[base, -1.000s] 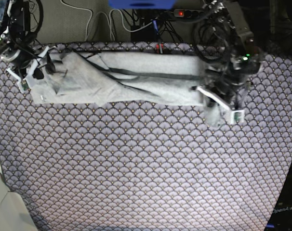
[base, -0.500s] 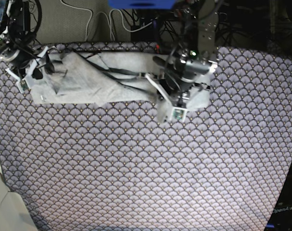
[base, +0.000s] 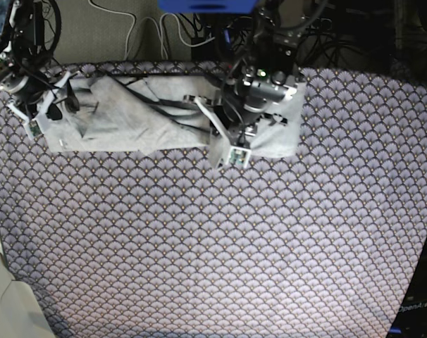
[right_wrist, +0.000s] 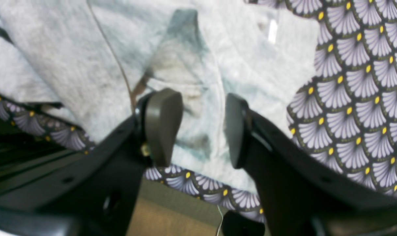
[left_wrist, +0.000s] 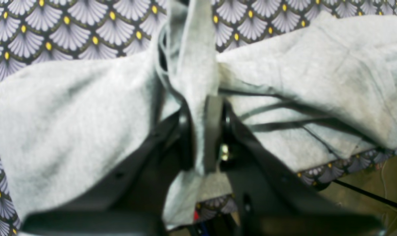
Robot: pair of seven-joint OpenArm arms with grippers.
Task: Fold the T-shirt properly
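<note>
The light grey T-shirt (base: pixel 122 123) lies bunched along the back of the table, and its right end (base: pixel 280 134) is doubled over. My left gripper (base: pixel 231 151) hovers above the shirt's middle. In the left wrist view this gripper (left_wrist: pixel 200 108) is shut on a raised pinch of the T-shirt (left_wrist: pixel 70 114). My right gripper (base: pixel 41 113) is at the shirt's left end. In the right wrist view it (right_wrist: pixel 201 127) stands open just above the T-shirt (right_wrist: pixel 87 59), with cloth showing between the dark pads (right_wrist: pixel 162 124). No lettering shows on the shirt.
The purple-grey fan-scale cloth (base: pixel 213 246) covers the whole table. Cables (base: pixel 150 35) and a power strip (base: pixel 270 19) lie behind the back edge. A white object (base: pixel 2 296) sits at the lower left corner.
My left gripper has carried the shirt's right end leftwards, from the right side to the middle, doubling the cloth over. The right arm has stayed in place.
</note>
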